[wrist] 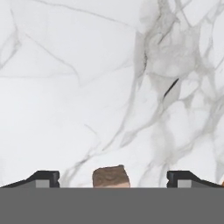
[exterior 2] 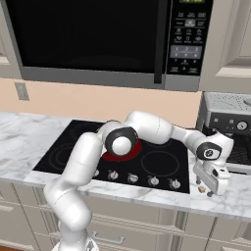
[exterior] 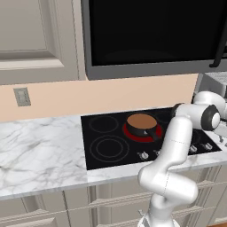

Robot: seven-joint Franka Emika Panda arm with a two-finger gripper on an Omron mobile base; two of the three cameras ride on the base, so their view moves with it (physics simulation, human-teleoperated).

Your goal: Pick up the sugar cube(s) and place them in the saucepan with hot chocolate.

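One brown sugar cube [wrist: 111, 176] sits between our gripper's [wrist: 113, 178] spread, empty jaws; pickup step; next we clamp it, then carry to saucepan [exterior: 142, 123].

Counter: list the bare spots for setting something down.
Free: the marble counter left of the cooktop. Crowded: the saucepan on the red burner, and the counter right of the cooktop, where the gripper hovers over a sugar cube by the coffee machine.
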